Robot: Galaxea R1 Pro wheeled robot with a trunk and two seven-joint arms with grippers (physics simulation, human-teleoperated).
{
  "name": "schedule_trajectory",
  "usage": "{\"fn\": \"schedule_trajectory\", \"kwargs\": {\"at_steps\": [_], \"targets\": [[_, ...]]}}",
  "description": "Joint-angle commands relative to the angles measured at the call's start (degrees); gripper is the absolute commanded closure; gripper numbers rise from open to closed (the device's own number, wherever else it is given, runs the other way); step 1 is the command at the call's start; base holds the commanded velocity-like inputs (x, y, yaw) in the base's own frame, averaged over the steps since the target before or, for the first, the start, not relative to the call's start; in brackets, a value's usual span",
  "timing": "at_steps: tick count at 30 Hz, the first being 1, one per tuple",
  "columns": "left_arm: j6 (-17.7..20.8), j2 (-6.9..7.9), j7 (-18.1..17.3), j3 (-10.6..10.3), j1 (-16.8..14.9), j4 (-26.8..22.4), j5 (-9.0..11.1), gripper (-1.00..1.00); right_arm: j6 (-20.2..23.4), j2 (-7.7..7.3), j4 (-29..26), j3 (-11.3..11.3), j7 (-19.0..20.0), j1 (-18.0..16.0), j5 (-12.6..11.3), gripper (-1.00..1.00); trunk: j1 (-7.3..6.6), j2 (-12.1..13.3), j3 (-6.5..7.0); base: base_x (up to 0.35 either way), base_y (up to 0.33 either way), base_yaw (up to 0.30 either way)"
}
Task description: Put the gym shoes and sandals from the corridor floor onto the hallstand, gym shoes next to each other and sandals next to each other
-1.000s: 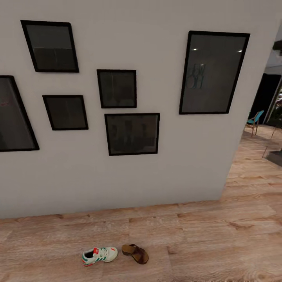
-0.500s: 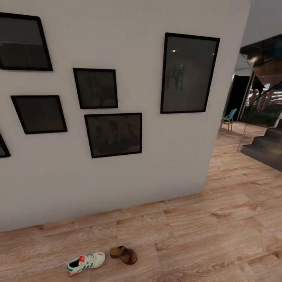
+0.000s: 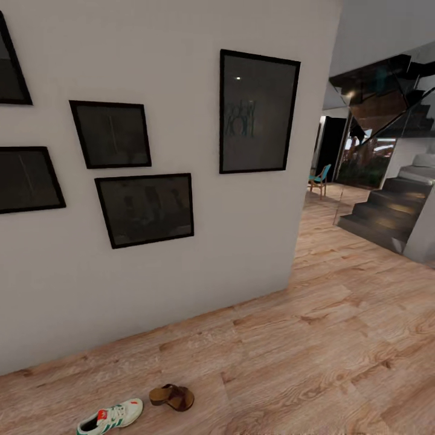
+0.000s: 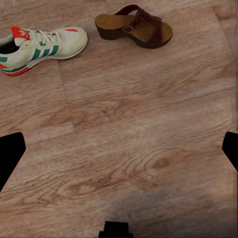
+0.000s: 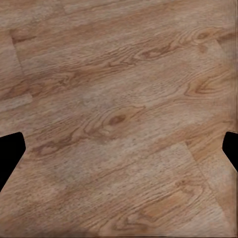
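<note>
Both pincers wide, empty. Drop left pincer point(image 4: 119, 144) over sneaker point(image 4: 42, 43) midsection; sandal point(image 4: 135, 27) lies just beside.

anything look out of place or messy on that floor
Yes. One white lace-up sneaker with green stripes and one brown leather open sandal lie loose on the wood-plank floor near the picture wall, a mismatched pair, close together but apart, each upright on its sole. No spill or damage shows.

I see gym shoe point(image 3: 110, 416) heel cropped by head view's bottom edge; its heel point(image 4: 6, 49) also cropped in left wrist view.
</note>
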Motion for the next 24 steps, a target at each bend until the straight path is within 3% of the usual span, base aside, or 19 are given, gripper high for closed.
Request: {"fn": "schedule_trajectory", "kwargs": {"at_steps": [1, 24], "targets": [[-0.2, -0.01, -0.1, 0.1, 0.0, 0.0, 0.1, -1.00, -0.2, 0.01, 0.0, -0.1, 0.0, 0.0, 0.0, -1.00, 0.00, 0.0, -0.08, 0.000, 0.000, -0.271], [-0.2, -0.09, -0.1, 0.1, 0.0, 0.0, -0.1, -1.00, -0.2, -0.01, 0.0, -0.1, 0.0, 0.0, 0.0, -1.00, 0.00, 0.0, -0.69, 0.000, 0.000, -0.271]]}}
